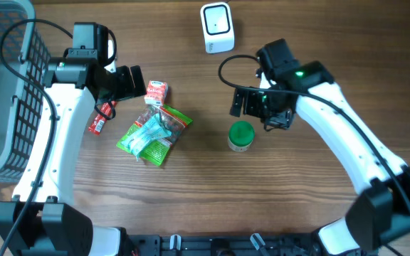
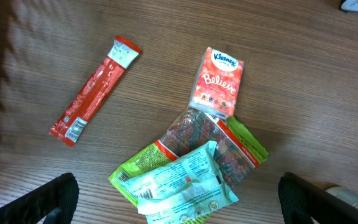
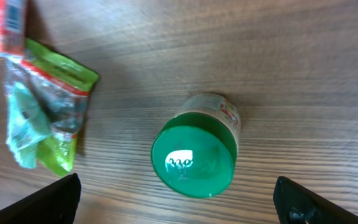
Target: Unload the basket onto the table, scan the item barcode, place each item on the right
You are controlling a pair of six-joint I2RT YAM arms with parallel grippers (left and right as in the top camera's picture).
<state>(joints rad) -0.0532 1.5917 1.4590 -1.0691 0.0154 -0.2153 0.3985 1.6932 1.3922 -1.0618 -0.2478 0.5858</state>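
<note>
1. The left pincer (image 1: 135, 84) is hanging above the tabletop (image 1: 191, 206) with its jaws standing wide apart and gripping nothing. Its fingers (image 2: 58, 199) are showing only as dark tips in the bottom corners of the left wrist view.
2. The right pincer (image 1: 244, 103) is likewise gaping wide and holding nothing. It is hovering near a green-lidded jar (image 1: 241, 135), which is standing upright on the wood, clear of both fingers.
3. A tissue pack (image 2: 218, 82) is lying flat just beside the left pincer in the overhead view. Its lower end is touching a clear-and-green pouch (image 2: 229, 146), and a pale green packet (image 2: 179, 186) is lying over that pouch.
4. A red stick packet (image 2: 94, 89) is lying slantwise, apart from the pile, to its left in the left wrist view.
5. A white scanner (image 1: 217, 27) is sitting at the far edge of the tabletop, well apart from both pincers.
6. The tissue pack is showing "Kleenex" in dark blue and "Believe" in white lettering. The jar's label is carrying red print too small to read, and the writing on the pouch, the packet and the stick is not resolving either.
7. A pale patch at the stick packet's lower end is possibly a barcode, though the view is too coarse to be sure.
8. In the overhead view the left arm is covering part of the stick packet, and a grey basket (image 1: 6, 85) is being cut off by the left edge. Glare is washing out the middle of the jar's lid.
</note>
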